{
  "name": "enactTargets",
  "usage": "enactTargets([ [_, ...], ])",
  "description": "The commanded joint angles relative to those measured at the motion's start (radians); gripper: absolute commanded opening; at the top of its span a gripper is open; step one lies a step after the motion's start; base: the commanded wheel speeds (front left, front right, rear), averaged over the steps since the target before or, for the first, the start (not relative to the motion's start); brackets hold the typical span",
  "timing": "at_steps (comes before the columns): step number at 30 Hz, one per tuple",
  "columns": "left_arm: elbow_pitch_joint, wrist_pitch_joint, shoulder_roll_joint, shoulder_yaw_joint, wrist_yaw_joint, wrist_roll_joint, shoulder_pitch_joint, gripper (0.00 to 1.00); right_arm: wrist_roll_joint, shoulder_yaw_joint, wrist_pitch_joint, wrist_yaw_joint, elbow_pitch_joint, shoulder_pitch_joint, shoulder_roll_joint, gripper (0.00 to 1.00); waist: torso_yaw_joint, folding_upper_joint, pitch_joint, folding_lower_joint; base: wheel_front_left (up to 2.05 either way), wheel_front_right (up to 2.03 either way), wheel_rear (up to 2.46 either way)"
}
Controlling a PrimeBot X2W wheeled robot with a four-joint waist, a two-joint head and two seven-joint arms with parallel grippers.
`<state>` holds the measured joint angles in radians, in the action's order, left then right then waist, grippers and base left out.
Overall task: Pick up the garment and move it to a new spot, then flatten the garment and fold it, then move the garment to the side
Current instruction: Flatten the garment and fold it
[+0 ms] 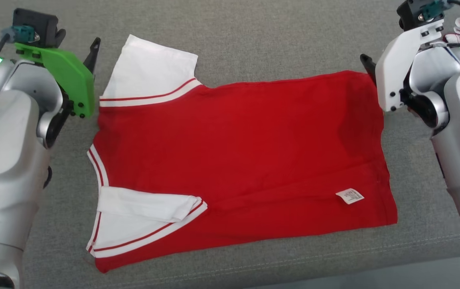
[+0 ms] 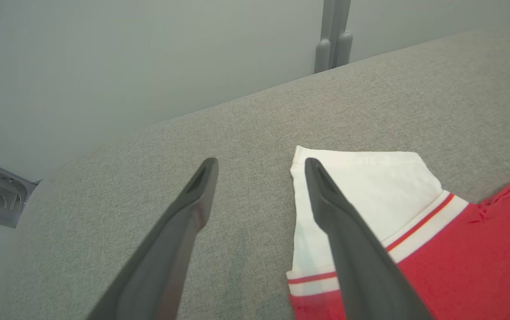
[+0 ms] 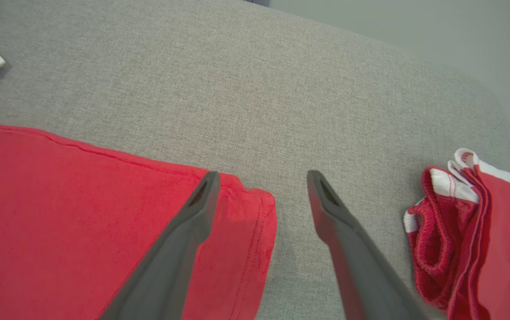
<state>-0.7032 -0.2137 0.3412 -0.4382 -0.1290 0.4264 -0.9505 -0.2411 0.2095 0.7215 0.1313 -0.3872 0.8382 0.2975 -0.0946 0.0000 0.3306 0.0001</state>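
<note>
**Status of workpiece.** The shirt [image 1: 238, 160], red with white sleeves, lies spread out on the grey padded surface [image 1: 254, 32], collar end toward the robot's left and hem toward its right. The body panel is flat with only faint creases. The far sleeve [image 1: 153, 68] extends outward, away from the robot. The near sleeve [image 1: 145, 216] is turned in over the body. A white label [image 1: 350, 196] shows near the hem.

**Status of claws.**
- Left claw [image 2: 259, 166]: fingers spread wide, nothing between them. It sits at the outer edge of the far sleeve; one finger crosses the white cloth in the left wrist view. Contact cannot be confirmed.
- Right claw [image 3: 259, 178]: fingers spread wide, nothing between them. It sits at the far hem corner, which is slightly rumpled. Contact cannot be confirmed.

**Other items.** A second red-and-white bundle of cloth [image 3: 472, 231] lies on the padded surface beyond the hem, apart from the shirt.

**Progress assessment.** Placement and flattening appear complete. Folding appears at most just begun: only the near sleeve is turned in. Remaining steps are judged to be:
1. Grip the far edge at the sleeve and at the hem corner.
2. Fold the far half over the body.
3. Complete the fold.
4. Move the shirt aside.
</note>
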Motion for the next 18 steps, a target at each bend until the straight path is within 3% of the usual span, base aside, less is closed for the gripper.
enactTargets([
  [1, -0.015, -0.009, 0.018, -0.009, -0.002, 0.001, -0.035, 1.00, -0.007, 0.001, 0.011, -0.001, 0.005, 0.024, 0.007, 1.00, -0.067, 0.0000, 0.093, -0.0001, 0.00, 0.00, 0.00],
  [9, -0.110, -0.068, 0.035, -0.071, -0.002, 0.025, -0.188, 1.00, -0.016, -0.008, 0.049, -0.001, 0.023, 0.106, 0.036, 1.00, -0.092, 0.0000, 0.189, -0.0001, 0.00, 0.00, 0.00],
  [18, -0.161, -0.093, 0.024, -0.107, -0.002, 0.069, -0.250, 1.00, -0.015, -0.024, 0.042, -0.001, 0.028, 0.099, 0.041, 1.00, -0.090, 0.0000, 0.215, -0.0001, 0.00, 0.00, 0.00],
])
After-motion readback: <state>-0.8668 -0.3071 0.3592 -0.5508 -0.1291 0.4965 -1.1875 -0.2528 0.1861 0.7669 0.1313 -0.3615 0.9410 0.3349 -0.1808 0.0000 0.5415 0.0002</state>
